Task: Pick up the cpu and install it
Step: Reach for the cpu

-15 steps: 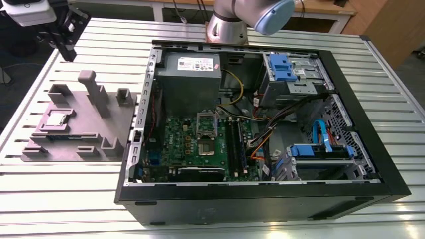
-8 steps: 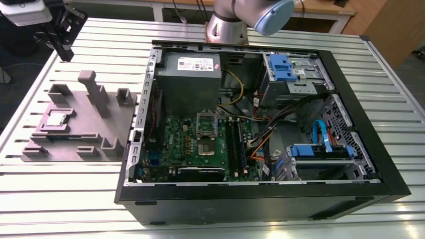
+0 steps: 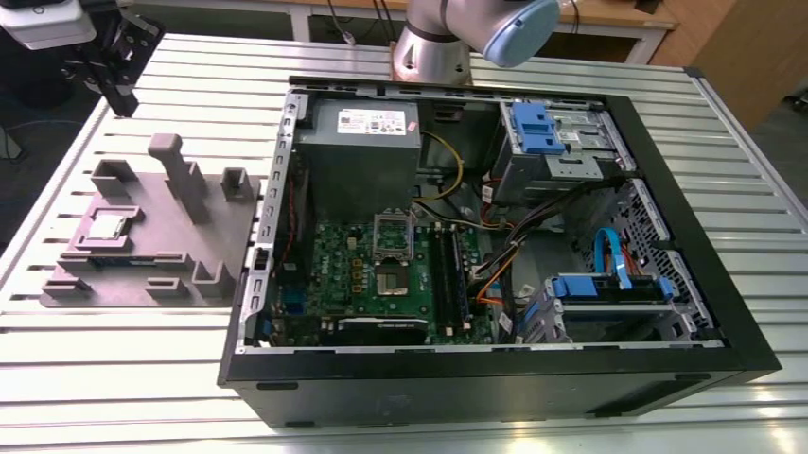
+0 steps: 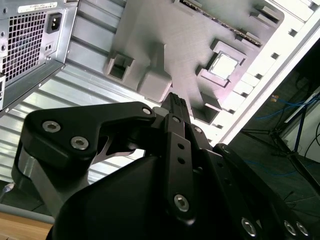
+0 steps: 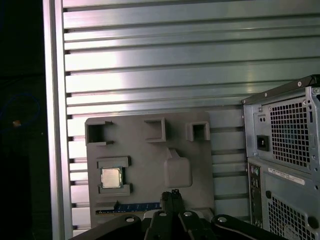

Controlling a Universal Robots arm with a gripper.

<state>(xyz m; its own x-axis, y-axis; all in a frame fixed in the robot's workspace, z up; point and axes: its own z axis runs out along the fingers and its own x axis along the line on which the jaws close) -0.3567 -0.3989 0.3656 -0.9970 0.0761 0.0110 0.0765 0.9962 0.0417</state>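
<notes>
The cpu (image 3: pixel 106 225) is a small silvery square chip lying flat in a recess of the grey holder block (image 3: pixel 151 241), which sits on the table at the exterior view's left of the computer case (image 3: pixel 505 378). Both wrist views show the chip (image 4: pixel 223 66) (image 5: pixel 111 177) on that block from high above. My gripper (image 4: pixel 175 102) (image 5: pixel 172 195) hangs well above the block, off to one side of the chip, its black fingers pressed together with nothing between them. The arm's base (image 3: pixel 436 52) stands behind the case.
The open case holds a green motherboard (image 3: pixel 378 274) with a socket (image 3: pixel 392 279), black memory sticks (image 3: pixel 448 274), a grey power supply (image 3: pixel 360 128), blue drive brackets (image 3: pixel 536 128) and loose cables. One tall post rises from the holder block. The slatted table edge (image 5: pixel 55 125) runs beside the block.
</notes>
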